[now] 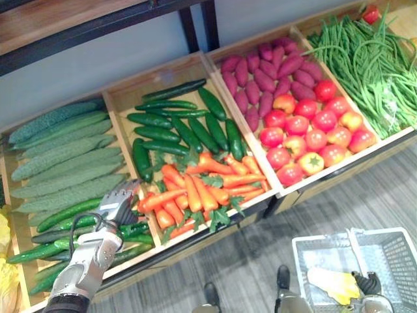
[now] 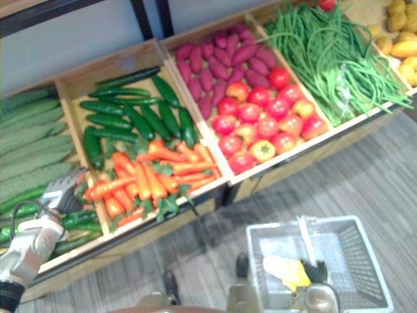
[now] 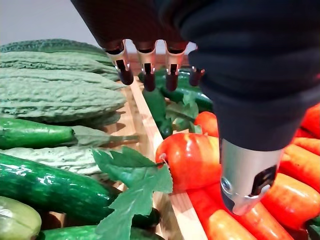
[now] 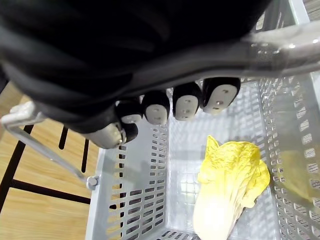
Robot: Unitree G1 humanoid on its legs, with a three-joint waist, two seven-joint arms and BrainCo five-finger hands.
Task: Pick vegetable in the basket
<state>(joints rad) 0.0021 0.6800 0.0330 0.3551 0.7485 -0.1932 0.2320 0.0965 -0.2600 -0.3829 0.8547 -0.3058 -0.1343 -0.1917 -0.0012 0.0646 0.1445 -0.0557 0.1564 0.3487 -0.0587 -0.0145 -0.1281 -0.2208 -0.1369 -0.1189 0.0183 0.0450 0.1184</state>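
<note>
My left hand (image 1: 117,201) hovers over the wooden divider (image 3: 150,130) between the carrots (image 1: 195,189) and the small cucumbers (image 1: 78,225) at the stall's front left. Its fingers (image 3: 122,67) are straight and hold nothing, and the thumb (image 3: 245,175) hangs just above a carrot (image 3: 192,160). My right hand (image 4: 187,102) is shut on the grey handle (image 4: 280,47) of the grey plastic basket (image 1: 397,261) at the lower right. A yellow cabbage (image 4: 230,185) lies inside the basket.
The wooden stall holds bitter gourds (image 1: 58,156) at the left, then dark cucumbers (image 1: 176,124), purple sweet potatoes (image 1: 267,72), tomatoes (image 1: 313,134) and green beans (image 1: 371,59). Yellow produce (image 2: 401,39) sits at the far right. Grey plank floor (image 1: 260,261) lies before the stall.
</note>
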